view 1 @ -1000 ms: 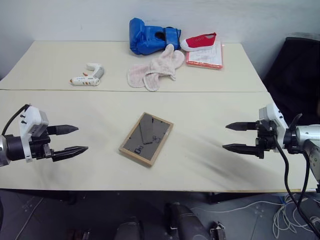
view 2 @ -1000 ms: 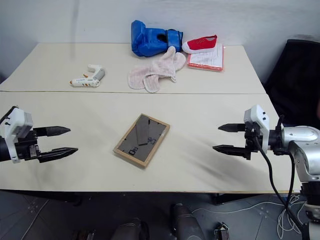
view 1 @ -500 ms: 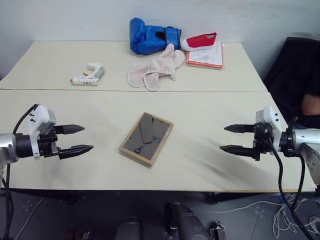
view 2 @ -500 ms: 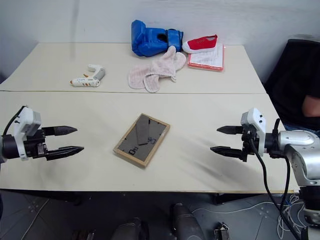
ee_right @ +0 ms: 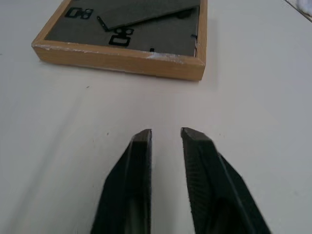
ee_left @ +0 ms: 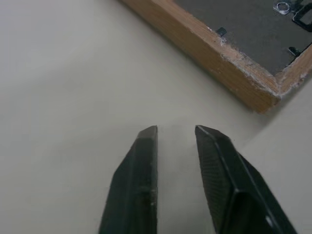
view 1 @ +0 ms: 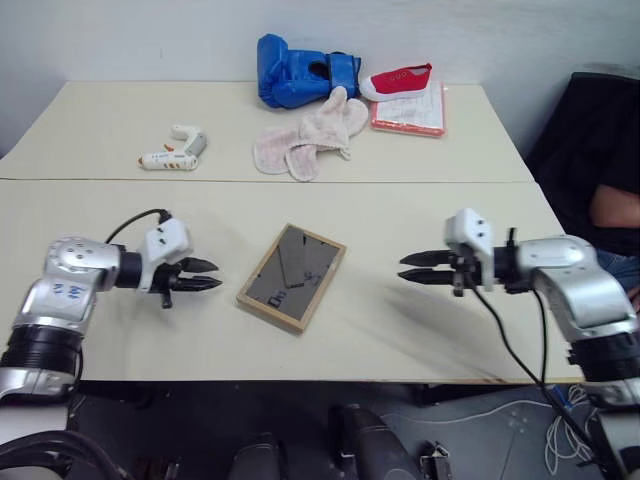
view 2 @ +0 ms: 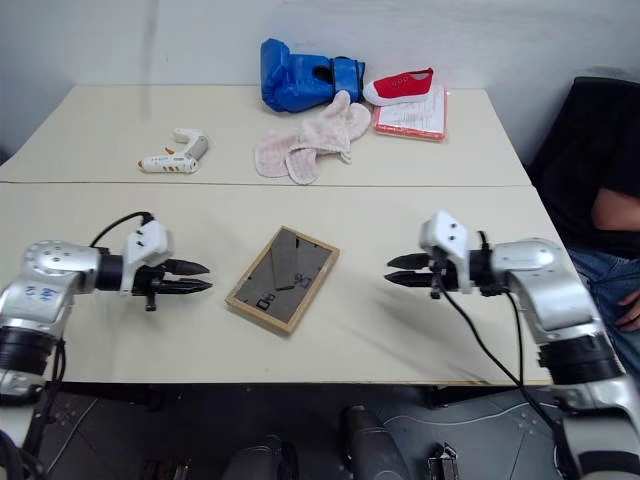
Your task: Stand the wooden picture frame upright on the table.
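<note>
Left eye view: the wooden picture frame (view 1: 292, 276) lies flat in the middle of the picture, dark grey back up with its fold-out stand folded against it, on the near table (view 1: 400, 330). The left gripper (view 1: 205, 277) sits left of centre and the right gripper (view 1: 412, 273) right of centre, both pointing inward at the frame from opposite sides. Each has its jaws drawn nearly together, only a thin gap between the fingertips, pinching nothing.

The step in hand looks like the approach for a push, to turn the frame straight on the table. To do it well, the jaws should stay closed, to push the frame's sides and turn it square. After that, one gripper could steady or tip a long edge while the other lifts the opposite side; the stand must be swung out before the frame is set down, or it will likely fall flat.

In the left wrist view a corner of the frame lies near the fingertips (ee_left: 147, 132), just ahead and to the side, not touching. In the right wrist view a long edge of the frame (ee_right: 122, 57) lies straight ahead of the fingertips (ee_right: 142, 135), a strip of bare table between them.
</note>
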Controlling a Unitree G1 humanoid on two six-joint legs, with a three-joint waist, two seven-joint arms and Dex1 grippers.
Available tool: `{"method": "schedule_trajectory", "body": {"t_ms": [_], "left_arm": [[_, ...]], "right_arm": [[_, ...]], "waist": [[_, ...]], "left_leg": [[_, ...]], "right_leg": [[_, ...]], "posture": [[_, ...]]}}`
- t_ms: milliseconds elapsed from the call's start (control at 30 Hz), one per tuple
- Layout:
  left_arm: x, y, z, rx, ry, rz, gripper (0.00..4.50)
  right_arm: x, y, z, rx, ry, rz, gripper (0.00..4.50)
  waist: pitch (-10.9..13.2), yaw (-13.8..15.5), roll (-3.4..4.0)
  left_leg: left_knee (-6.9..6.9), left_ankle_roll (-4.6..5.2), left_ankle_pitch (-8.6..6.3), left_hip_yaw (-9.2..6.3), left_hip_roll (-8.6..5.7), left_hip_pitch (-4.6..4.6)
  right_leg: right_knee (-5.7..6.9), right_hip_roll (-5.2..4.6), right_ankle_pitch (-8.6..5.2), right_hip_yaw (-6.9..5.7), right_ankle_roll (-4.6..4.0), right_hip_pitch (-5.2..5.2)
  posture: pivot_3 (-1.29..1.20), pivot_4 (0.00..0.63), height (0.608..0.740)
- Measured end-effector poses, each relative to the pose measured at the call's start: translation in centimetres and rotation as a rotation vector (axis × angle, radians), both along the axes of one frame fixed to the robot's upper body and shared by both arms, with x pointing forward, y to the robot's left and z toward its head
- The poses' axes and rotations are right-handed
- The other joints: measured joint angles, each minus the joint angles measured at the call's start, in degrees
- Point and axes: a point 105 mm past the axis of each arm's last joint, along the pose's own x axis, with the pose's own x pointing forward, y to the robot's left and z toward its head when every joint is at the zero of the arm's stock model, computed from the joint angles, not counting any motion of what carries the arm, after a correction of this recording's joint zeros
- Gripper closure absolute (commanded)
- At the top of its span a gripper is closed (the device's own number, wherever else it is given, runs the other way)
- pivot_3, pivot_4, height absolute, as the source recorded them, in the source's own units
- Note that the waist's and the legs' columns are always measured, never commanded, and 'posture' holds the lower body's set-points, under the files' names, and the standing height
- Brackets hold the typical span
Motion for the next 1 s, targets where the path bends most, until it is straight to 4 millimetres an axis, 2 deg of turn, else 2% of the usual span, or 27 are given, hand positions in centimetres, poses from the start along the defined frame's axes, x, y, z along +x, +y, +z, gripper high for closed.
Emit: {"method": "schedule_trajectory", "body": {"t_ms": [133, 267, 367, 467, 600, 733, 867, 967, 1000], "left_arm": [[0.4, -1.9, -0.6, -0.038, 0.016, -0.023, 4.19], [-0.5, -3.3, -0.6, -0.090, 0.064, -0.055, 4.19], [-2.5, -5.0, -1.2, -0.124, 0.133, -0.118, 4.19], [-4.2, -5.7, -2.1, -0.132, 0.180, -0.136, 4.19], [-4.4, -5.6, -2.6, -0.138, 0.198, -0.067, 4.19], [-4.3, -4.7, -2.4, -0.212, 0.310, 0.056, 3.34], [-4.3, -3.6, -1.6, -0.409, 0.583, 0.264, 2.19], [-4.4, -3.9, -1.0, -0.500, 0.708, 0.334, 1.39], [-4.0, -4.3, -0.8, -0.545, 0.746, 0.360, 0.97]], "right_arm": [[0.7, 2.1, -1.9, -0.050, -0.005, 0.031, 4.50], [1.8, 2.8, -3.1, -0.085, -0.023, 0.008, 4.50], [3.0, 3.4, -3.1, -0.085, -0.048, -0.018, 4.50], [3.4, 4.5, -2.7, -0.052, -0.059, -0.015, 4.50], [3.6, 4.7, -2.4, -0.025, -0.056, -0.026, 4.50], [3.1, 4.2, -1.8, -0.055, -0.079, 0.005, 4.50], [1.6, 3.4, -1.9, -0.158, -0.128, 0.084, 4.50], [1.1, 3.3, -2.6, -0.245, -0.163, 0.130, 4.50], [0.9, 3.5, -2.7, -0.263, -0.173, 0.147, 4.50]], "waist": [[0.00, -0.05, 0.00], [0.00, -0.28, 0.00], [0.00, -0.34, 0.01], [0.00, -0.33, 0.00], [-0.01, -0.20, 0.00], [-0.02, -0.20, 0.00], [-0.03, -0.39, -0.01], [-0.02, -0.33, -0.01], [-0.03, -0.18, -0.01]], "left_leg": [[0.08, -0.01, 0.00, -0.01, 0.02, -0.03], [0.12, -0.02, 0.00, -0.01, 0.04, -0.06], [0.12, -0.05, 0.02, -0.03, 0.06, -0.03], [0.14, -0.08, 0.03, -0.05, 0.06, -0.02], [0.20, -0.05, 0.02, -0.07, 0.05, 0.04], [0.20, -0.02, 0.00, -0.09, 0.03, 0.10], [0.21, 0.28, -0.16, -0.09, 0.01, 0.08], [0.25, 0.25, -0.16, -0.12, 0.02, 0.07], [0.31, 0.10, -0.07, -0.13, 0.02, 0.07]], "right_leg": [[0.09, 0.00, 0.00, 0.00, 0.00, -0.01], [0.20, 0.00, 0.00, 0.00, 0.00, -0.03], [0.23, -0.01, 0.00, -0.01, 0.00, -0.01], [0.22, -0.01, 0.00, -0.01, 0.00, -0.02], [0.19, -0.02, 0.00, -0.02, 0.00, 0.07], [0.21, -0.02, 0.00, -0.03, 0.00, 0.12], [0.27, 0.01, 0.00, -0.02, 0.00, 0.07], [0.27, 0.01, 0.00, -0.04, 0.00, 0.09], [0.29, 0.01, 0.00, -0.05, 0.00, 0.09]], "posture": [[0.00, 0.150, 0.740], [0.00, 0.150, 0.740], [0.00, 0.150, 0.740], [0.00, 0.150, 0.740], [0.00, 0.150, 0.740], [0.00, 0.150, 0.740], [0.00, 0.150, 0.740], [0.00, 0.150, 0.740], [0.00, 0.150, 0.740]]}}
